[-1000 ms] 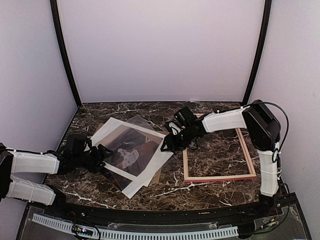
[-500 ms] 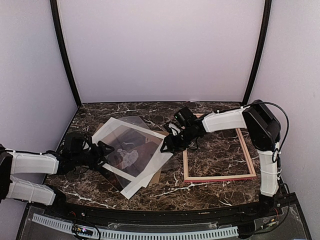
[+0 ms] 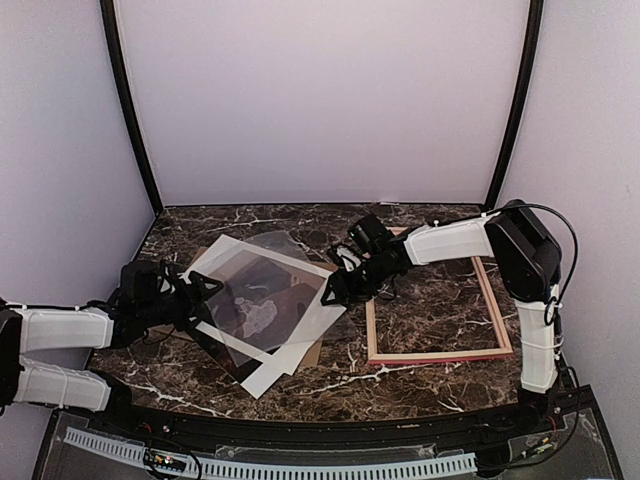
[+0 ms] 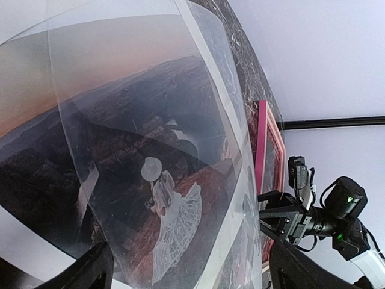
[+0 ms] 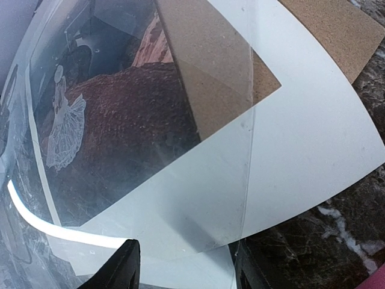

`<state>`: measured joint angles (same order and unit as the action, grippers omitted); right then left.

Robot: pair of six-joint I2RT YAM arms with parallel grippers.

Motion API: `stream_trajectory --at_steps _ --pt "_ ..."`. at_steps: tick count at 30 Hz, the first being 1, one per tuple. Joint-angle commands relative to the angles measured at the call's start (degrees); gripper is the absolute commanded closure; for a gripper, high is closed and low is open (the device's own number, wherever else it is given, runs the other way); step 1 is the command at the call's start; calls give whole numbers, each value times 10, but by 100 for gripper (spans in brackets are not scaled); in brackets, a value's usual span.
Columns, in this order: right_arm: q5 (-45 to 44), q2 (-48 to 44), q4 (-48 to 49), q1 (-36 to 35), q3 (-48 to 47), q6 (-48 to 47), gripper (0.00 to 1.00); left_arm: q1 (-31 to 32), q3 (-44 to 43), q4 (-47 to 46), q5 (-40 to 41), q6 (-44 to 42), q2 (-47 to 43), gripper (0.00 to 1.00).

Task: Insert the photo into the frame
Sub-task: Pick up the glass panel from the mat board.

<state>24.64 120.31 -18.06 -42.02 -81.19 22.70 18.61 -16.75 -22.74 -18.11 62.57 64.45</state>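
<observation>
Photo sits under the mat, frame lying empty at its 3 o'clock. Left gripper at the mat's 9, right gripper at 3, nearer the frame. Left wrist: fingers wide apart, photo at 12. Right wrist: fingers apart too, mat edge between.

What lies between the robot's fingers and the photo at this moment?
A clear sheet and the white mat lie on top of the photo, covering it. The frame lies apart on the right.
</observation>
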Motion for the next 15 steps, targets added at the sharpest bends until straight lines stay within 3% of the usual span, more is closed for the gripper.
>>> stream_trajectory --at_steps 1,15 --pt "-15 -2 -7 -10 10 -13 45 -7 0 -42 -25 -1 -13 6" --pt "-42 6 -15 -21 15 -24 45 -19 -16 -88 -38 21 7 1"
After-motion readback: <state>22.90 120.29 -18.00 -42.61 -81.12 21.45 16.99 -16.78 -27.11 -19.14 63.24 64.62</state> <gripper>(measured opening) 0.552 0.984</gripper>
